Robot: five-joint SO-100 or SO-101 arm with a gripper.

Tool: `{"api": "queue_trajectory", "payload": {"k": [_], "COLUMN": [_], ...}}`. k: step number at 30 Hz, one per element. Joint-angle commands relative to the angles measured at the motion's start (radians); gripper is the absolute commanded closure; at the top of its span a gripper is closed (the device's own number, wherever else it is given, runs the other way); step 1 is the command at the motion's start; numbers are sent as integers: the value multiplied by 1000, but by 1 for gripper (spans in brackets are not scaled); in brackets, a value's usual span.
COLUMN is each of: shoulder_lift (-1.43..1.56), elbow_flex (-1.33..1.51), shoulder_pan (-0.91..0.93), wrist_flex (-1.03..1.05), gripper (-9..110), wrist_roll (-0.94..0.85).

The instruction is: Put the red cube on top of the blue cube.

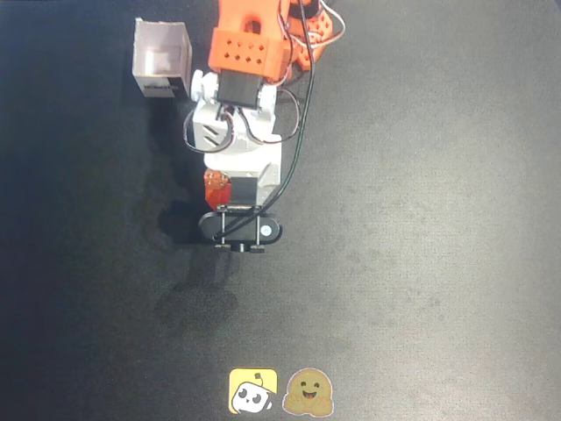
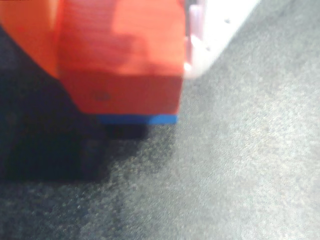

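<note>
red cube [image 2: 125, 60] between hand [image 2: 120, 45] fingers, over blue cube [image 2: 137, 119]

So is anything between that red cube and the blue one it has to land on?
Nothing visible. In the wrist view the red cube sits right over the blue cube, of which only a thin strip shows beneath it, with no gap to be seen.

The overhead view looks straight down on the dark table [image 1: 438, 219] from well above, the arm [image 1: 241, 132] reaching down-frame from the top edge; the wrist view sits very close, facing downward past the red cube [image 2: 130, 60] at the same dark tabletop; both share that surface.
</note>
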Motion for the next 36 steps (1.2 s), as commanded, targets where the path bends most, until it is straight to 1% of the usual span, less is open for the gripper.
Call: {"api": "queue_trajectory", "payload": {"k": [1,14,16,23,30,36], "shoulder_lift": [-2,23,37,84,114,207], "elbow_flex": [2,11,11,-15,-114,-178], "shoulder_pan": [8,8,8,3,3,6], "wrist_flex": [-8,5,11,44,160,272], "gripper": [85,85,81,80,80,80], "wrist_roll": [18,38,41,54,58,63]}}
